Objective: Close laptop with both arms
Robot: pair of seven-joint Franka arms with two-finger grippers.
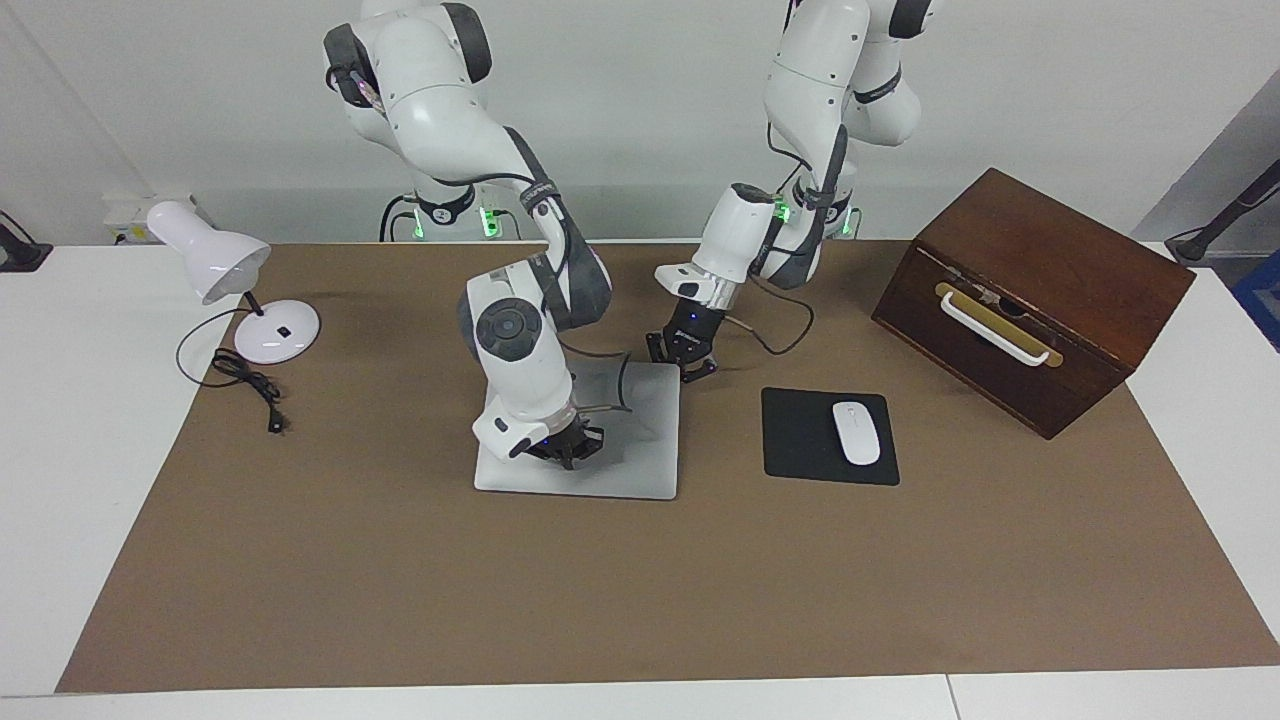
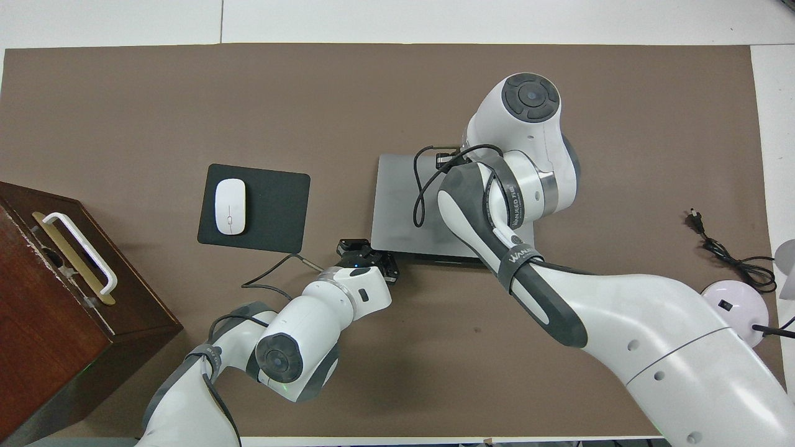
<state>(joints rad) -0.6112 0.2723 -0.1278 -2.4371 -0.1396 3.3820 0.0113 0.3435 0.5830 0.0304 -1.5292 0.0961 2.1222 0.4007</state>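
Laptop [image 1: 640,450] lies flat and closed on the brown mat [image 1: 640,590], about mid-worktop, silver-grey lid up. Its edge nearest the robots shows a dark strip in the overhead view.

Right tool [image 1: 568,447] is over the lid, toward the laptop's edge farthest from the robots, on the side toward the right arm's end. Fingertips together, nothing gripped. It looks to be resting on the lid or just above it; contact cannot be confirmed. The right arm reaches out over the laptop and hides much of it from above; a black cable loops from its wrist across the lid.

Left tool [image 1: 683,355] is at the laptop's corner nearest the robots, toward the left arm's end. Fingertips together, holding nothing. It sits at or just off the corner; touching cannot be told. The left arm is bent low over the mat, a cable trailing from its wrist.

Black mouse pad [image 1: 800,435] lies just beside the laptop, toward the left arm's end, with a white mouse [image 1: 856,432] on it. Brown wooden box [image 1: 1040,300] with a white handle on a brass plate stands still farther toward that end, turned at an angle.

White desk lamp [image 1: 232,285] stands at the right arm's end, round base on the mat's edge, its black cord [image 1: 248,385] coiled loosely on the mat beside it.
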